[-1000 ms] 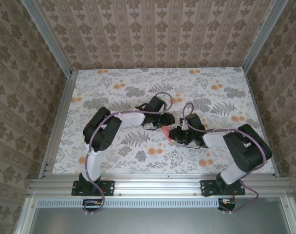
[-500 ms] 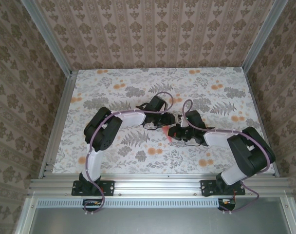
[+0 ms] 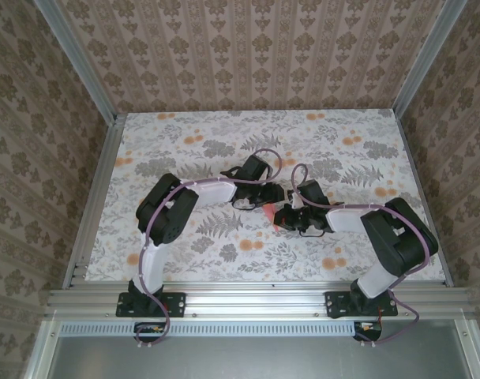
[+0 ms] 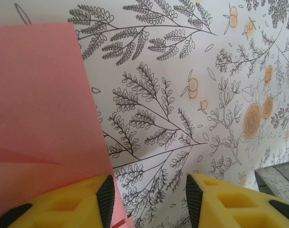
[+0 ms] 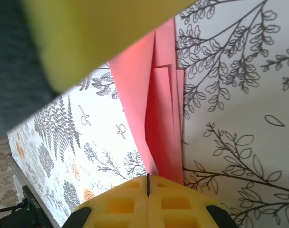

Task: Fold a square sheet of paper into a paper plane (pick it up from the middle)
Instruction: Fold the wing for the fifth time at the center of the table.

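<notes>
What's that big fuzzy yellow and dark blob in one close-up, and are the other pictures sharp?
Right wrist view: the yellow-and-dark shape at top left is too near the lens, so it blurs; the folded pink paper is sharper. Left wrist view: the paper and printed tablecloth are crisp and evenly lit. Top view: even light, no glare.

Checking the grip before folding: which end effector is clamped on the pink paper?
The right end effector: its jaws meet, pinching the folded pink paper. On the left end effector the jaws stand apart, table showing between.

Black-and-white arms (image 3: 151, 264), purple cables (image 3: 264, 151), yellow claw pads (image 4: 220, 202)
</notes>
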You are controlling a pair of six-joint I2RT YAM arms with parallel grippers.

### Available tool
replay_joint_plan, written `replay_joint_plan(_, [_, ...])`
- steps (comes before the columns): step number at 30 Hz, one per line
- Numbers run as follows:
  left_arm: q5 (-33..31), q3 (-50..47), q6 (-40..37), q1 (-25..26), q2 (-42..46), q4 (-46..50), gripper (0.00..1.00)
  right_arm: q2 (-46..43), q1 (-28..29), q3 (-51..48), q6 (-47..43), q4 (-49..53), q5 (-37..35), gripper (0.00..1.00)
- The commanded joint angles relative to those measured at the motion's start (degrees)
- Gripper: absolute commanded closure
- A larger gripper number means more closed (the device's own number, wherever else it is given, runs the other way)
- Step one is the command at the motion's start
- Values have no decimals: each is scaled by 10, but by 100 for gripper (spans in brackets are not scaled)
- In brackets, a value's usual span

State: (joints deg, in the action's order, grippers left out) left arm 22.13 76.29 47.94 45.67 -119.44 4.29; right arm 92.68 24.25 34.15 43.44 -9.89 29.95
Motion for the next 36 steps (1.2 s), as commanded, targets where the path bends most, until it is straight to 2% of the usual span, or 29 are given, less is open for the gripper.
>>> replay_joint_plan(1, [-7, 5, -14, 2, -30, 41, 53, 18, -3, -9, -15, 37, -17, 100])
replay_joint_plan(10, [-7, 7, -15, 2, -32, 46, 53, 13, -7, -24, -21, 62, -31, 100])
replay_joint_plan(20, [-5, 8, -16, 2, -33, 49, 53, -65, -6, 17, -20, 80, 30, 100])
replay_joint_plan(26, [-3, 14, -16, 3, -35, 50, 53, -27, 2, 40, -14, 67, 50, 100])
replay_joint_plan(36, [-3, 16, -20, 4, -37, 59, 53, 8, -4, 12, -58, 129, -5, 100])
